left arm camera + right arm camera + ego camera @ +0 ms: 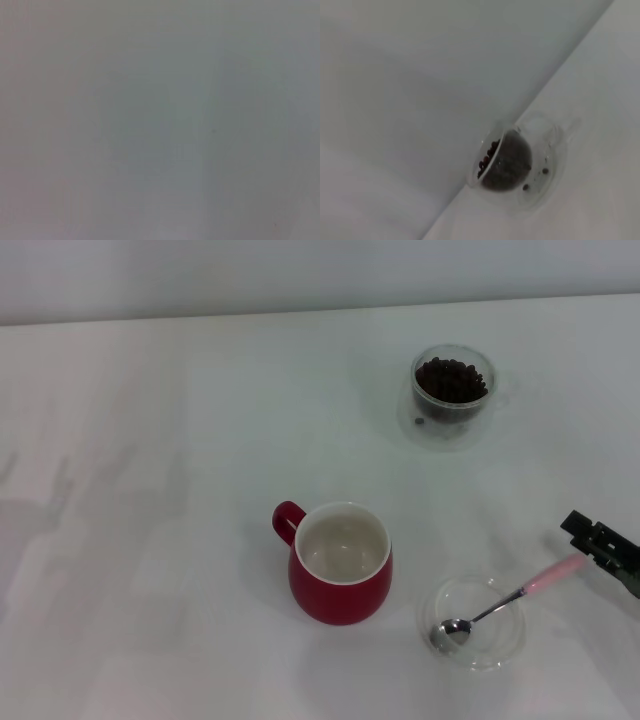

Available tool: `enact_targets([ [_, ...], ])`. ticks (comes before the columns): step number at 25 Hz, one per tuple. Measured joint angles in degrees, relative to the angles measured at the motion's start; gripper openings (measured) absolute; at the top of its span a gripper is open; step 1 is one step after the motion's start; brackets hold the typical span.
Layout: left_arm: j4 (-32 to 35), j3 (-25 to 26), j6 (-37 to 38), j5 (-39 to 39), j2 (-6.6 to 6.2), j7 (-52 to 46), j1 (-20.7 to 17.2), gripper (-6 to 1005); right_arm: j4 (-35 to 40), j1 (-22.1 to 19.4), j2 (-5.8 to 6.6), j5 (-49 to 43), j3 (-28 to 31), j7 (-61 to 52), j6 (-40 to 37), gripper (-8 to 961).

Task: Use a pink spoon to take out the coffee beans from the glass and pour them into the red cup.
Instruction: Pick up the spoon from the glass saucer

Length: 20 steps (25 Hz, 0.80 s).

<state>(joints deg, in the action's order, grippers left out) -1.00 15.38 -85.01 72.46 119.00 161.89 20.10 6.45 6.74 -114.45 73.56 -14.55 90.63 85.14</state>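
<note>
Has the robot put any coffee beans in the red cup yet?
Not yet. The red cup looks empty inside, and the coffee beans are nearly all in the glass. The pink spoon lies with its bowl in a flat clear dish. The right gripper is close to the spoon's pink end, apparently about to grasp it. Scooping and pouring are left.

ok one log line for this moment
right gripper at pink spoon handle | spoon bowl in clear dish | coffee beans in glass | red cup empty
</note>
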Motion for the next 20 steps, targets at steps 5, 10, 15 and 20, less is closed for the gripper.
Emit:
enact_targets([
  [5, 0.1, 0.0, 0.2, 0.1, 0.0, 0.0, 0.8, 645, -0.3, -0.4, -0.04, -0.3, -1.4, 0.0, -0.1, 677],
  [10, 0.4, 0.0, 0.9, 0.1, 0.0, 0.0, 1.3, 643, -1.6, -0.5, -0.07, -1.3, -1.8, 0.3, 0.3, 672],
  [15, 0.6, 0.0, 1.6, 0.1, 0.0, 0.0, 1.7, 642, -1.8, -0.6, -0.09, -1.9, -2.4, 0.6, 1.9, 618],
  [20, 0.6, 0.0, 1.8, 0.1, 0.0, 0.0, 1.8, 643, -2.5, -0.6, -0.17, -2.3, -2.5, 1.6, 2.2, 573],
])
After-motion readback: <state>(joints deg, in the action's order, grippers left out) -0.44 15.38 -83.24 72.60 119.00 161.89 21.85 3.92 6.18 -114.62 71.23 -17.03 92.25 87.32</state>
